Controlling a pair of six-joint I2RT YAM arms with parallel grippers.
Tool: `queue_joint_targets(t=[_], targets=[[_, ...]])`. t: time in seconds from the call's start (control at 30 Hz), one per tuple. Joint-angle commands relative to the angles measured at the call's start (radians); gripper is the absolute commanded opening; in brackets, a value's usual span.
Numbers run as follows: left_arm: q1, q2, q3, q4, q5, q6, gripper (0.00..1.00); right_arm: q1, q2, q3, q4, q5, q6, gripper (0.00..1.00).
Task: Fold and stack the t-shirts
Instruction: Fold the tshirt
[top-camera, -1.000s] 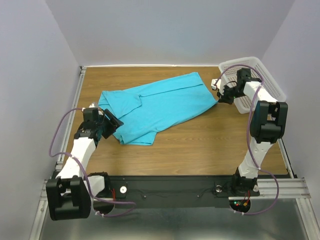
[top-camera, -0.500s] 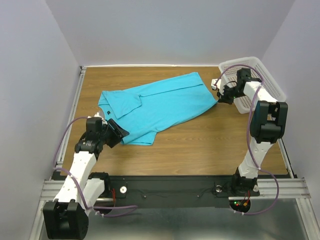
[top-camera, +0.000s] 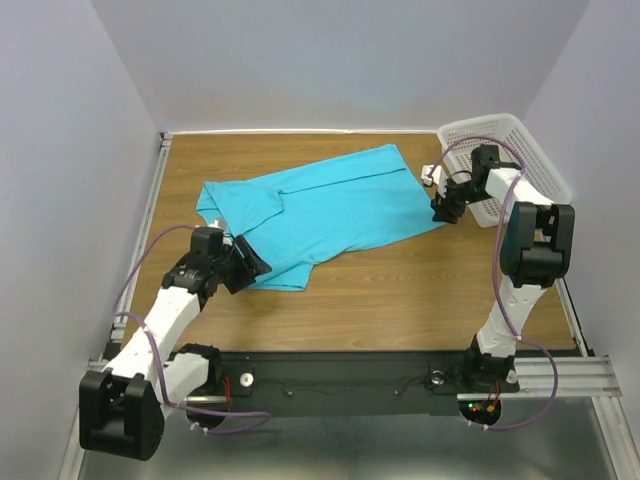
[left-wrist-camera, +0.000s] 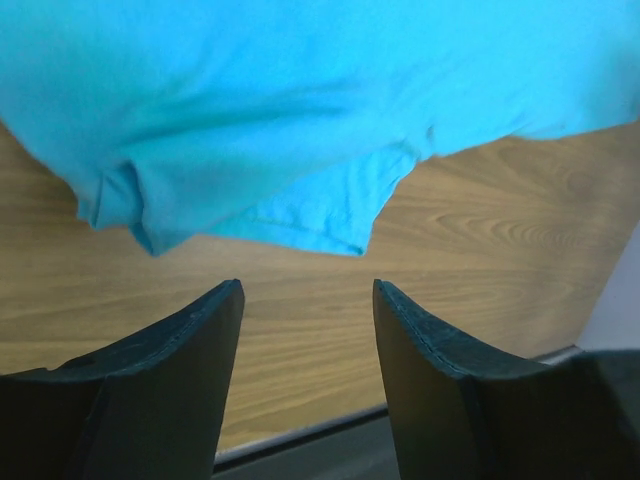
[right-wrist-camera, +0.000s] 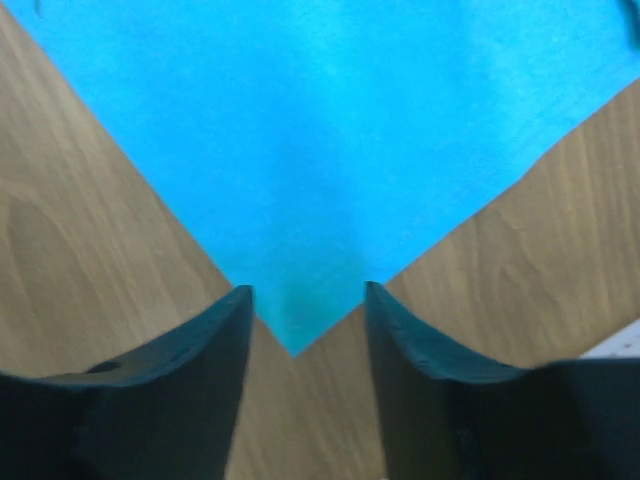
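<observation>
Lying across the middle of the table (top-camera: 400, 285), the turquoise t-shirt (top-camera: 320, 215) stretches from about ten o'clock to three o'clock, with a flap turned over at its nine o'clock end. It looks thin, light and limp, so it will likely sag, drag and crease rather than hold any shape. A pinch at a corner or along a hem seems a better hold than the slack middle. The left gripper (left-wrist-camera: 305, 290) stands open at the shirt's seven o'clock edge, just short of the bunched hem, with bare wood between its jaws. The right gripper (right-wrist-camera: 300, 295) is at the three o'clock corner, jaws apart and holding nothing. The pointed tip of the cloth lies flat on the wood between them. Both corners look like sound places to grip. The white basket (top-camera: 510, 150) sits at two o'clock, just beyond the right arm.
</observation>
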Motion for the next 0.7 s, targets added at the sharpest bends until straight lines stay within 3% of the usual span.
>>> queue_joint_targets(t=[0.0,0.13,0.23,0.3,0.4,0.53,0.67], targets=[[-0.002,-0.076,0.116,0.028,-0.113,0.075,0.67,0.008,-0.125,-0.017,-0.019,-0.086,0.029,0.61],[0.000,-0.131,0.173,0.014,-0.201,0.095,0.73,0.102,-0.215,-0.067,-0.031,-0.083,0.065,0.66],[0.000,-0.170,0.190,0.014,-0.265,0.095,0.78,0.264,-0.266,-0.130,-0.057,-0.127,0.165,0.67],[0.001,-0.191,0.198,0.014,-0.299,0.079,0.81,0.430,-0.289,-0.164,-0.048,-0.153,0.203,0.66],[0.004,-0.260,0.201,0.020,-0.359,0.053,0.82,0.664,-0.287,-0.199,0.071,-0.169,0.385,0.65],[0.007,-0.324,0.210,-0.004,-0.399,0.027,0.82,0.927,-0.197,-0.187,0.264,0.004,0.586,0.63],[0.007,-0.392,0.189,-0.019,-0.402,-0.005,0.82,0.995,-0.079,-0.124,0.328,0.122,0.670,0.57]])
